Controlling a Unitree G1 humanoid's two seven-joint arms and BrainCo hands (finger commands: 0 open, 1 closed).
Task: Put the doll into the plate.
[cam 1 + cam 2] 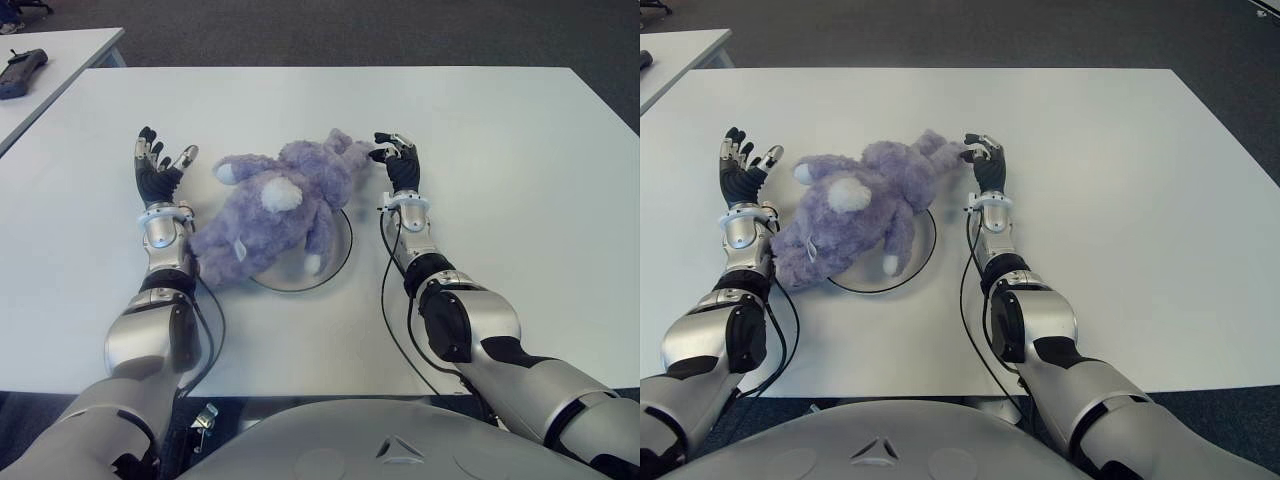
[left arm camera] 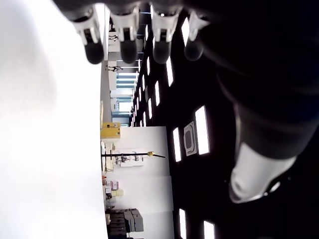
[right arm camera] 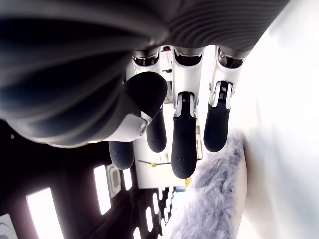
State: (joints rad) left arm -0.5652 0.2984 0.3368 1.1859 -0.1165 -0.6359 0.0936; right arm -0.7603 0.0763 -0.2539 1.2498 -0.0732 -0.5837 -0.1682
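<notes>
The purple doll (image 1: 282, 203) lies across the plate (image 1: 340, 258) on the white table (image 1: 500, 200). It covers most of the plate, so only the dark rim on the side of the right hand and on the side nearer to the robot shows. One part of the doll hangs over the rim toward the left forearm, and another part reaches away toward the right hand.

The right hand (image 1: 400, 165) is just beside the far end of the doll, on the right of it. Its fingers (image 3: 184, 144) are bent a little and close together, with the thumb near them. In the right wrist view nothing is between them, and the purple fur shows just past the fingertips. Whether a fingertip touches the fur, I cannot tell.

The left hand (image 1: 158, 170) is on the left of the doll, near it but apart from it. Its fingers (image 2: 124, 42) are stretched out and spread, and it holds nothing.

On another table at the far left, behind the left hand, lies a dark device (image 1: 22, 72).
</notes>
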